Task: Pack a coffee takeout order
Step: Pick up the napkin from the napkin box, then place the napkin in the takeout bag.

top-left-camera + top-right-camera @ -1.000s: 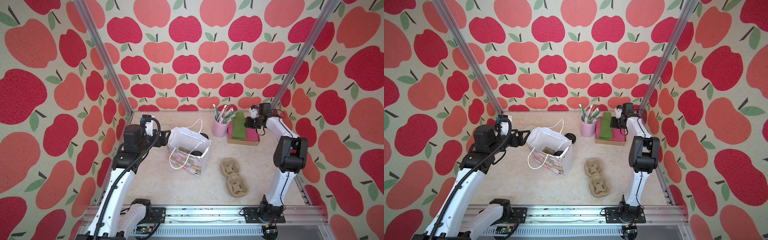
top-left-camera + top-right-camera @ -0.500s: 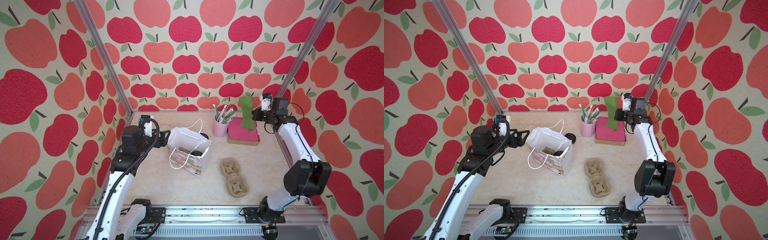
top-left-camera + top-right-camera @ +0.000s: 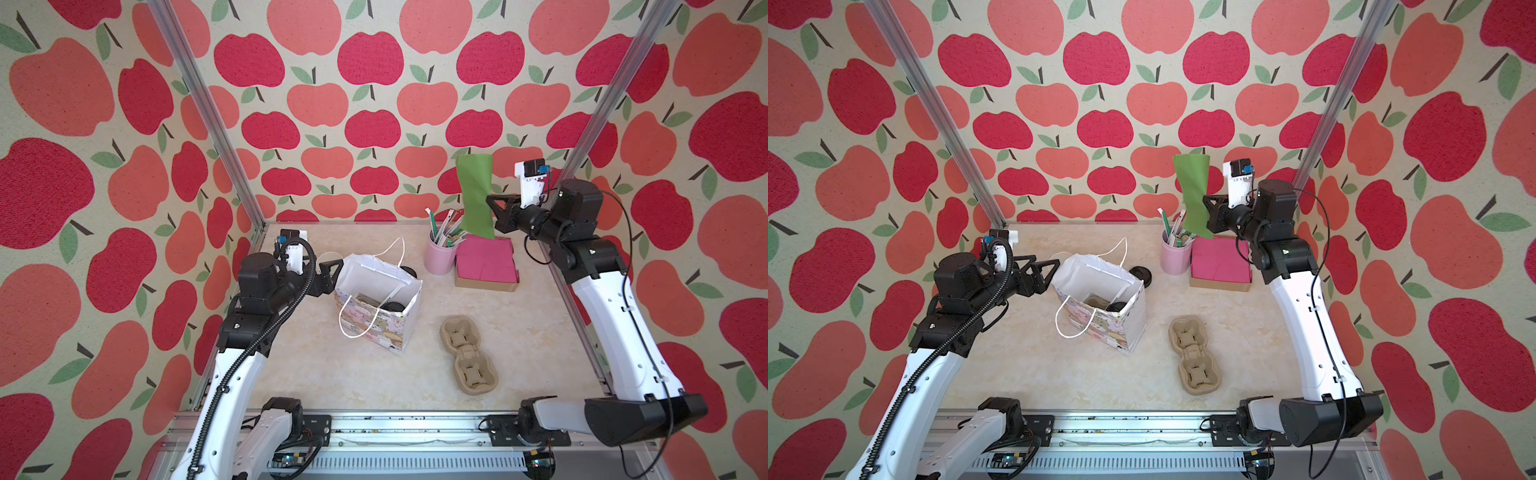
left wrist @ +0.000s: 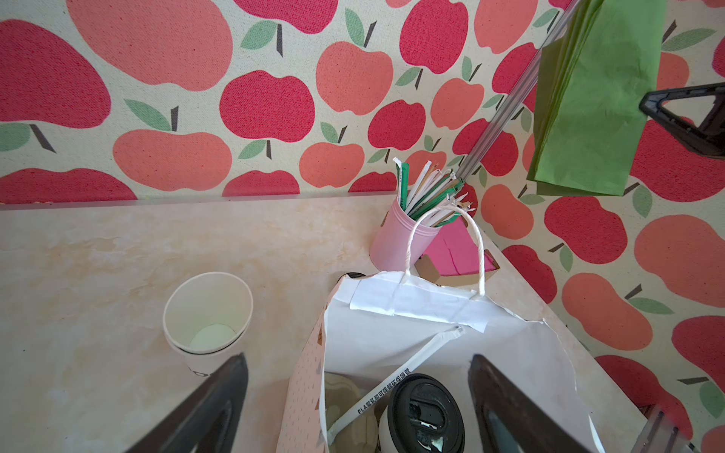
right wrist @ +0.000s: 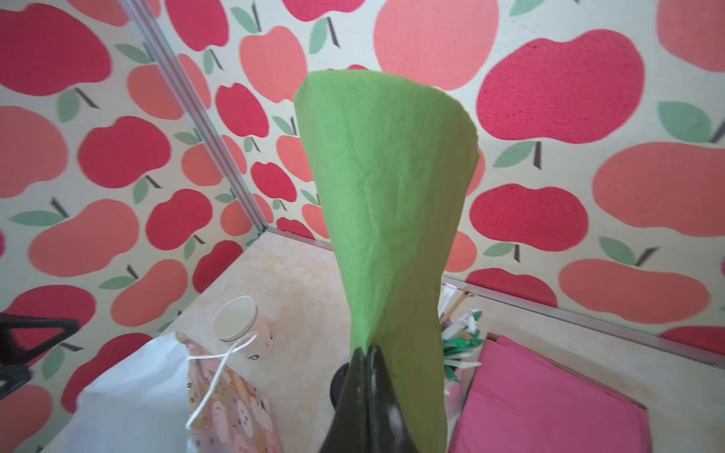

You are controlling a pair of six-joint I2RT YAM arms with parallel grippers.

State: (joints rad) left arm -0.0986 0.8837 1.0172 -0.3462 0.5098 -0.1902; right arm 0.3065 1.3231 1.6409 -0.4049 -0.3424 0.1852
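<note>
At the left, the left pincer point(image 4: 357, 357) stands wide open and empty. Both fingers are to the left of the paper bag point(image 3: 376, 303), neither over its mouth; whether either touches the paper is hard to tell. Inside the bag stand the white paper cup with its black lid point(image 4: 423, 412) and the white wrapped straw point(image 4: 396, 376), which leans across it. To the right, the tan pulp carrier point(image 3: 467, 353) lies flat on the table point(image 3: 332, 374).

Farther right, the green napkin point(image 3: 476, 195) is in the air above the pink straw holder point(image 3: 438, 255) and the pink napkins point(image 3: 486, 259). It is a folded, layered strip, its long axis near vertical. The waist is pinched, the upper half flares upward and the lower half hangs. The right pincer point(image 3: 490, 200) is closed tight on that waist from the side.
</note>
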